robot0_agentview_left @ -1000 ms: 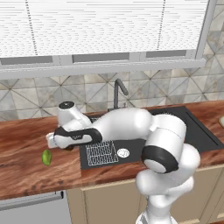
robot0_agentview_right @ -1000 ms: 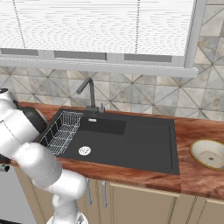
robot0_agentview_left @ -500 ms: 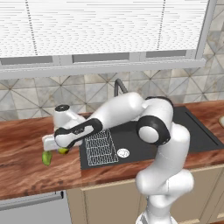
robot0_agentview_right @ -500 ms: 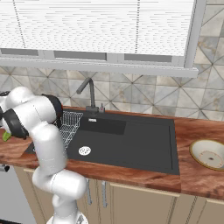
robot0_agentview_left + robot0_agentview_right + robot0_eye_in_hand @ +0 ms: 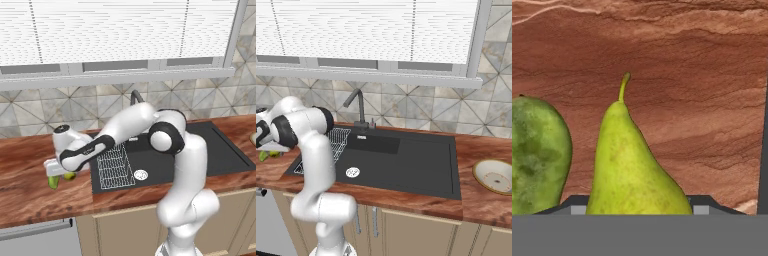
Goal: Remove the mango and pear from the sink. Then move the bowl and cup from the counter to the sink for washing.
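Lowering: pear (image 5: 632, 165) clamped in end effector (image 5: 56, 172), beside mango (image 5: 537, 155), tabletop's left end.
Handling: likely smooth, bruisable; best gripped at belly.

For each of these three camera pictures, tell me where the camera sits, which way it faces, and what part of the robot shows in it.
Left base view: behind the arm on its left, facing forward and down at the sink and counter; the arm reaches left, its hand over the pear and mango.
Right base view: behind on the right, over the sink toward the bowl; the arm's shoulder and elbow show at left.
Hand view: on the hand, looking at the counter, pear and mango.
Both base views share the sink, faucet and wire rack.
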Robot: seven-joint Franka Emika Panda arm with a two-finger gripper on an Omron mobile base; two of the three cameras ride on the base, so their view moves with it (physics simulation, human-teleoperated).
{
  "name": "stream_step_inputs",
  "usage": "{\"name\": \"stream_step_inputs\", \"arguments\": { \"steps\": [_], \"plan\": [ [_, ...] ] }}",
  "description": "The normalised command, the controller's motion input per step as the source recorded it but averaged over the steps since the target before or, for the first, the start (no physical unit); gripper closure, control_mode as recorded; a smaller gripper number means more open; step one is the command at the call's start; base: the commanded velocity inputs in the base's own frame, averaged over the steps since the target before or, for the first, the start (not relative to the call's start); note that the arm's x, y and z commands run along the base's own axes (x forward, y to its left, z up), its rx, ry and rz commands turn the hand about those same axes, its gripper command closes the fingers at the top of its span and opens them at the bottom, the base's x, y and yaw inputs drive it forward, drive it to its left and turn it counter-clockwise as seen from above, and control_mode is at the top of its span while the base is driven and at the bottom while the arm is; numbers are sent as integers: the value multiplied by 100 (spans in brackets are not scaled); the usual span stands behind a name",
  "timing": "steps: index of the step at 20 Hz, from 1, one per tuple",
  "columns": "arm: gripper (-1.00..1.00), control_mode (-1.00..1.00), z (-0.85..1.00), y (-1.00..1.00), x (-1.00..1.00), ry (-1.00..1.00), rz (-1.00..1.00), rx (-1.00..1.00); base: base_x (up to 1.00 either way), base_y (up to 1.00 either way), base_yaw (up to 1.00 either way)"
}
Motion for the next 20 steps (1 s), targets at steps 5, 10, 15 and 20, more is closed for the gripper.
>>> {"name": "stream_step_inputs", "arguments": {
  "steps": [5,10,15,20],
  "plan": [
    [100,-100,-17,0,1,2,-3,-5,0,0,0],
    [100,-100,-21,-2,0,1,-1,-1,0,0,0],
    [100,-100,-20,-5,0,0,-1,0,0,0,0],
    [100,-100,-21,-4,0,0,-3,0,0,0,0]
  ]
}}
